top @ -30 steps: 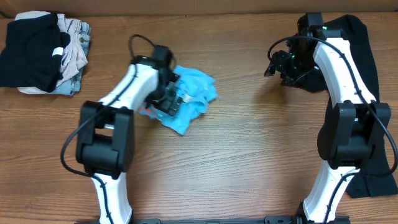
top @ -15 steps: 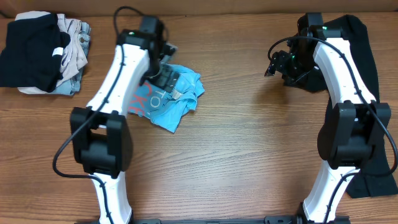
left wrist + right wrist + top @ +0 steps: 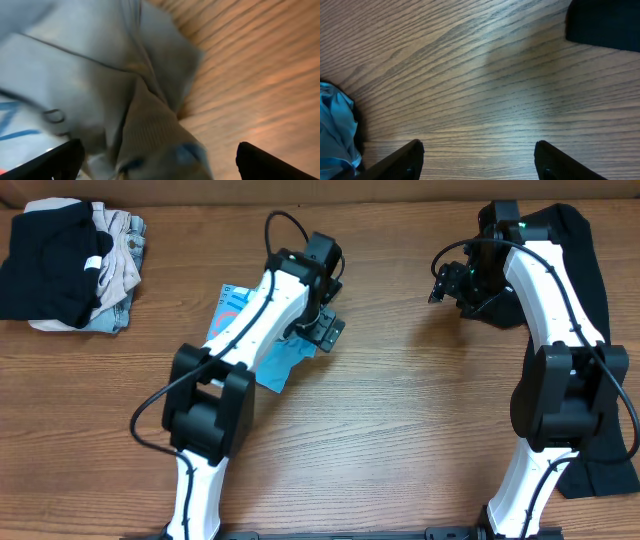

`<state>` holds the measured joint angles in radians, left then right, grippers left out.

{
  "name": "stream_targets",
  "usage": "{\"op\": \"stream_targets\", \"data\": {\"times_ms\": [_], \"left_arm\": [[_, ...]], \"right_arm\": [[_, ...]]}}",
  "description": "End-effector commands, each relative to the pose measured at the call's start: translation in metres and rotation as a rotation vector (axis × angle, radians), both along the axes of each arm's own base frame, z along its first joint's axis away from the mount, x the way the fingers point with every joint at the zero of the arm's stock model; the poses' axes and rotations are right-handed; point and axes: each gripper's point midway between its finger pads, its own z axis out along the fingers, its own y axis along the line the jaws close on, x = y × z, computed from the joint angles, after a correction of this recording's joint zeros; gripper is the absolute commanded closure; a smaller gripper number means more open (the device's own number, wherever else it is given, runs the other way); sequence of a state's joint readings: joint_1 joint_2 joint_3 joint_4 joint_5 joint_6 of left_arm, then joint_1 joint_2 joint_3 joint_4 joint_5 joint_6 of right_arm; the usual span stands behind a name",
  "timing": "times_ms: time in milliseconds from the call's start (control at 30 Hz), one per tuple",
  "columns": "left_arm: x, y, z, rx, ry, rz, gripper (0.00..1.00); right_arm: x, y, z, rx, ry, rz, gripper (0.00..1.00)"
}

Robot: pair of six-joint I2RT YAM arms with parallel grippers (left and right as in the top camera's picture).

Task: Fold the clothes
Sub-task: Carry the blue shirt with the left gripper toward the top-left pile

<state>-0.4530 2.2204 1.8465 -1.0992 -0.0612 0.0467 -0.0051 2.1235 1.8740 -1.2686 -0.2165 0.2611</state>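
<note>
overhead: left gripper (image 3: 323, 330) at right edge of light blue T-shirt (image 3: 280, 362), left of centre on table (image 3: 400, 430); shirt bunched, partly hidden under left arm (image 3: 255, 310)
left gripper state: fingers wide apart, nothing clamped; cloth right below in left wrist view; contact cannot be told, view blurred
right gripper (image 3: 479, 152) state: fingers apart, empty, over bare wood, well apart from blue shirt
black shirt (image 3: 585, 255): far right of table, under right arm (image 3: 545, 280), long and unfolded
stack of garments (image 3: 70, 265): top-left corner, black, beige and denim-blue pieces, well apart from the work
step in hand (judged): spreading blue shirt flat before first fold; task at an early stage
how to do it well: go for an edge or the collar, not the bunched middle; pinch one layer only; lift low and drag outward; bring right gripper in on the opposite edge to pull cloth taut between two points; keep left arm off the cloth
risk: grabbing several layers, dragging whole bundle instead of opening it
fabric: thin jersey knit, limp, many soft creases; likely to bunch easily
collar band (image 3: 145, 135): ribbed, thicker, likely the firmest hold
lettering (image 3: 228, 298): red and white print on visible left part
table surface: smooth wood grain, cloth likely to slide easily
</note>
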Motion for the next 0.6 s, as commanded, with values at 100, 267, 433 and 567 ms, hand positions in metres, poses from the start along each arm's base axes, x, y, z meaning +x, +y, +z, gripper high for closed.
{"op": "stream_targets", "data": {"times_ms": [100, 267, 433, 567], "left_arm": [[-0.006, 0.03, -0.041, 0.183, 0.046, 0.087, 0.01], [-0.008, 0.04, -0.047, 0.23, 0.052, 0.111, 0.08], [-0.004, 0.042, -0.05, 0.24, 0.035, 0.114, 0.6], [0.003, 0.05, -0.05, 0.258, 0.008, 0.128, 0.96]], "right_arm": [[0.005, -0.005, 0.02, -0.036, -0.059, 0.001, 0.25], [0.006, -0.005, 0.02, -0.037, -0.063, 0.0, 0.25], [0.006, -0.005, 0.02, -0.037, -0.064, 0.0, 0.25], [0.006, -0.005, 0.02, -0.037, -0.064, 0.0, 0.25]]}}
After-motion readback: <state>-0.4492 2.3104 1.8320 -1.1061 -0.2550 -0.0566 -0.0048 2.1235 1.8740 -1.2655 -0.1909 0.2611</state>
